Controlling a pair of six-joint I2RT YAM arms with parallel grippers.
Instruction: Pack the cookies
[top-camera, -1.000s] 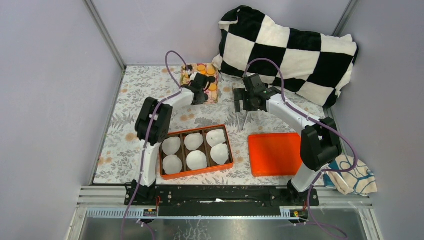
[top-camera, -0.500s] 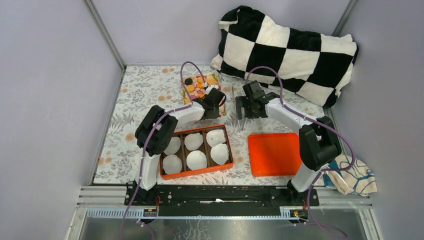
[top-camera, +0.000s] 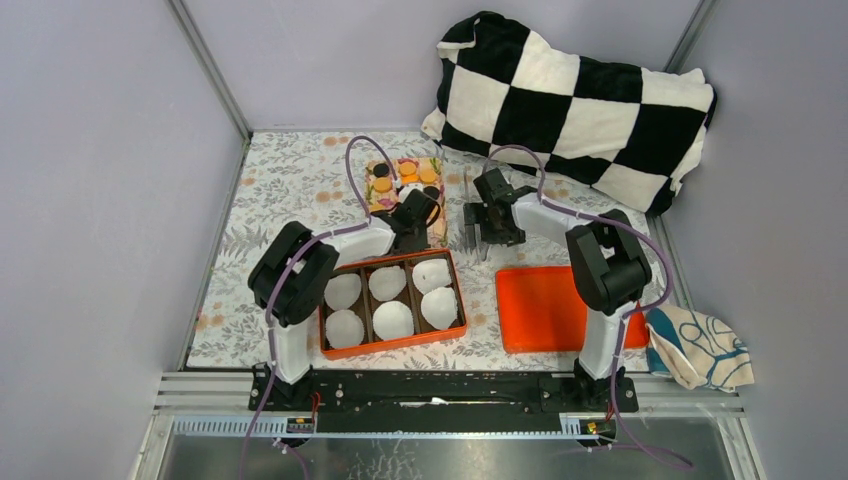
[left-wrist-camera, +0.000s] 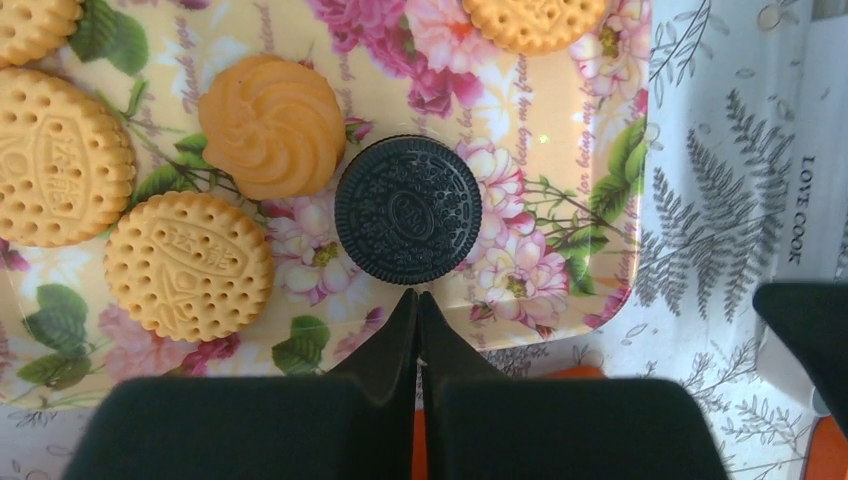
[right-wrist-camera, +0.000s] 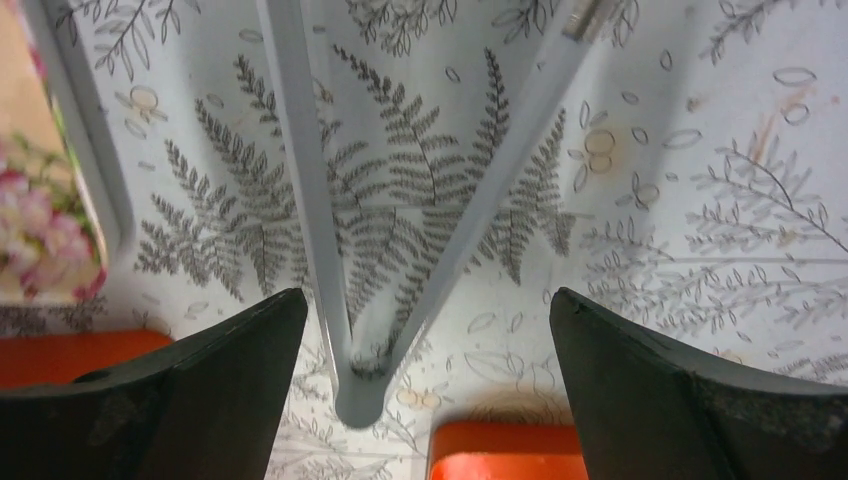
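Observation:
The cookies lie on a floral tray (top-camera: 437, 232) at the back middle. In the left wrist view a black cookie (left-wrist-camera: 408, 223) lies by the tray's (left-wrist-camera: 590, 210) near edge, with an orange swirl cookie (left-wrist-camera: 272, 125) and round yellow biscuits (left-wrist-camera: 190, 265) to its left. My left gripper (left-wrist-camera: 418, 297) is shut and empty, its tips just short of the black cookie; it also shows in the top view (top-camera: 421, 212). My right gripper (right-wrist-camera: 428, 312) is open, low over the table. Metal tongs (right-wrist-camera: 300, 200) lie between its jaws, hinge end toward me.
An orange box (top-camera: 456, 290) with several white paper cups (top-camera: 392, 319) sits near the left arm. An orange lid (top-camera: 548, 308) lies to its right. A checkered pillow (top-camera: 575, 95) fills the back right. A patterned cloth (top-camera: 700, 345) lies at the right edge.
My left gripper has come nearer along with the tray, staying at its near edge. My right gripper has moved down over the tongs, its arm folding back.

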